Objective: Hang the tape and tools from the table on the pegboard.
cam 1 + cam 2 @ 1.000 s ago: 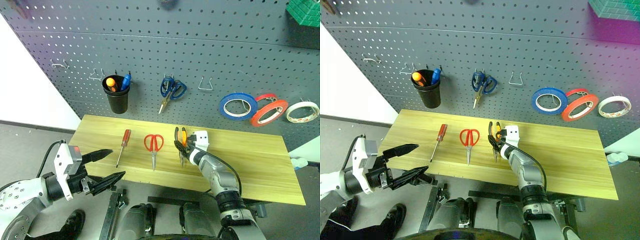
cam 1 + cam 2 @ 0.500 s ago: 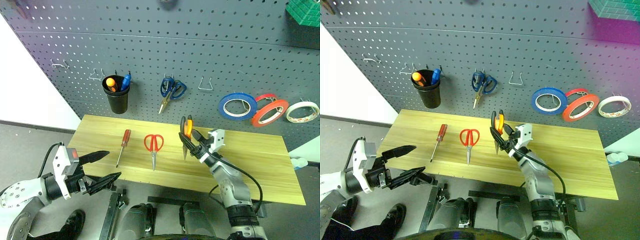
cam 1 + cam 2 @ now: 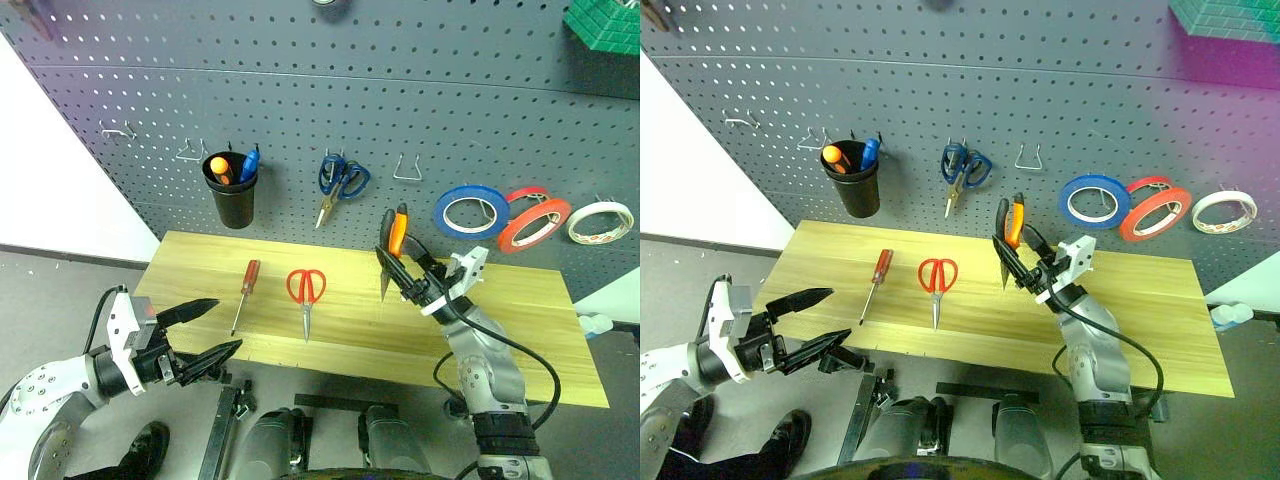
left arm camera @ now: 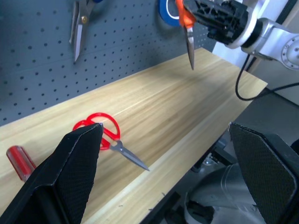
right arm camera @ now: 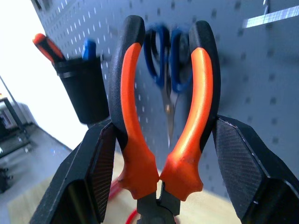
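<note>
A: What's cut off or hard to read?
B: Top right, a green ribbed object (image 3: 608, 24) runs out of view. The small red roll (image 3: 527, 194) is half hidden behind the flat red-orange roll of tape (image 3: 534, 224). The black cup (image 3: 231, 190) hides all but the orange and blue handle ends inside it.

A: Surface and room, left to right?
B: White wall and grey floor at left. The dark grey pegboard (image 3: 300, 90) fills the back: bare metal hooks, the cup, blue-handled scissors (image 3: 340, 183), one empty hook (image 3: 408, 168), then blue roll (image 3: 474, 211), the two red rolls, a white roll (image 3: 601, 222). Below it, the light wooden plank tabletop (image 3: 520, 340).

A: Task items?
B: Slim screwdriver with translucent red handle (image 3: 244, 294) and red-handled scissors (image 3: 305, 296) lie flat on the tabletop, near each other, not touching. Orange-and-black-handled pliers (image 3: 392, 245) are up off the wood, handles up, nose down.

A: The tools?
B: Left tool (image 3: 201, 331) hangs off the tabletop's near left edge, fingers spread wide, nothing between them. Right tool (image 3: 410, 275) is clamped on the pliers' handles.

A: Free room?
B: Bare wood right of the pliers to the far edge.
</note>
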You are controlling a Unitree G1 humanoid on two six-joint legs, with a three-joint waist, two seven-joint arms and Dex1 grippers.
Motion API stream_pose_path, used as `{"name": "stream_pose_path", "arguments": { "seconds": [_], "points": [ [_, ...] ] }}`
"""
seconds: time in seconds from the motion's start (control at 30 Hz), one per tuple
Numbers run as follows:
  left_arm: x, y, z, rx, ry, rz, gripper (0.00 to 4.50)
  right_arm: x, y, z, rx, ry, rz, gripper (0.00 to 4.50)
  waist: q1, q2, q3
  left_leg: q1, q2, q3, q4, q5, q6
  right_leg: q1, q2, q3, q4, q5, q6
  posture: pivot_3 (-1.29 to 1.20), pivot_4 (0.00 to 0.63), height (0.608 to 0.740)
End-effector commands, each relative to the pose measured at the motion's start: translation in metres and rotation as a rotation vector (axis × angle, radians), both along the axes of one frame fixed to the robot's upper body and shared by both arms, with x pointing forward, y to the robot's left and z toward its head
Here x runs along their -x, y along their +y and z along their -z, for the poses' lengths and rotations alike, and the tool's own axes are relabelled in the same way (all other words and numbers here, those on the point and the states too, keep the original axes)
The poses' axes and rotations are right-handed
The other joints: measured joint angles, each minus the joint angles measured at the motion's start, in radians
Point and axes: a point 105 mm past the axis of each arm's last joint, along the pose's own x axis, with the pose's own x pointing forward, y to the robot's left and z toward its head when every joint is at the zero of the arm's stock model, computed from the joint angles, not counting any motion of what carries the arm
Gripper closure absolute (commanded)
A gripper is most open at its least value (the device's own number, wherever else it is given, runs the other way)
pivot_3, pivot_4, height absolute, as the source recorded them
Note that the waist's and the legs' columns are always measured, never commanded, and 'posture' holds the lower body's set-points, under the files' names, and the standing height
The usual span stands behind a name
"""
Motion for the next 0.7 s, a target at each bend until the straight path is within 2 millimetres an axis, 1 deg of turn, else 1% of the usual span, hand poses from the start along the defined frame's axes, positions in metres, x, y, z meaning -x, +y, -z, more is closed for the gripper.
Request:
{"name": "stream_pose_path", "arguments": {
  "seconds": [0.03,0.17,0.3,0.43,0.57,0.7],
  "points": [
    [-0.003,0.001,-0.004,0.008,-0.030,0.005,0.00,-0.002,-0.002,-0.033,-0.015,-0.134,-0.004,1.68,0.000,0.000,-0.002,0.000,0.000,0.000,0.000,0.000,0.000,0.000,0.000,0.000,0.000,0.000,0.000,0.00,0.043,0.740],
    [-0.007,0.000,-0.006,0.007,-0.047,0.008,0.00,-0.013,-0.007,-0.045,-0.030,-0.171,0.024,1.68,0.000,-0.001,-0.005,0.001,0.000,0.000,0.000,0.001,-0.002,0.000,0.000,0.000,0.002,0.001,0.001,0.01,0.034,0.740],
    [-0.012,0.000,-0.007,0.007,-0.057,0.006,0.00,-0.022,-0.009,-0.063,-0.047,-0.216,0.046,1.68,0.000,-0.002,-0.015,0.001,0.000,0.000,0.001,0.002,-0.003,0.000,0.001,-0.001,0.004,0.002,0.002,0.00,0.027,0.740],
    [-0.013,-0.002,-0.008,0.007,-0.064,0.011,0.00,-0.037,-0.012,-0.084,-0.053,-0.255,0.115,1.68,-0.002,-0.002,-0.018,0.001,0.000,0.000,0.002,0.002,-0.004,0.000,0.001,-0.001,0.005,0.002,0.002,0.01,0.025,0.740],
    [-0.016,-0.002,-0.006,0.008,-0.067,0.014,0.00,-0.051,-0.009,-0.100,-0.044,-0.292,0.165,1.68,-0.002,-0.002,-0.020,0.002,0.000,0.000,0.003,0.004,-0.005,0.000,0.001,-0.001,0.008,0.002,0.002,0.01,0.025,0.740],
    [-0.018,-0.003,-0.004,0.013,-0.067,0.018,0.00,-0.065,-0.004,-0.107,-0.029,-0.312,0.228,1.68,-0.002,-0.002,-0.022,0.003,0.000,0.000,0.004,0.004,-0.006,0.000,0.002,-0.001,0.012,0.003,0.002,0.01,0.024,0.740]
  ]
}}
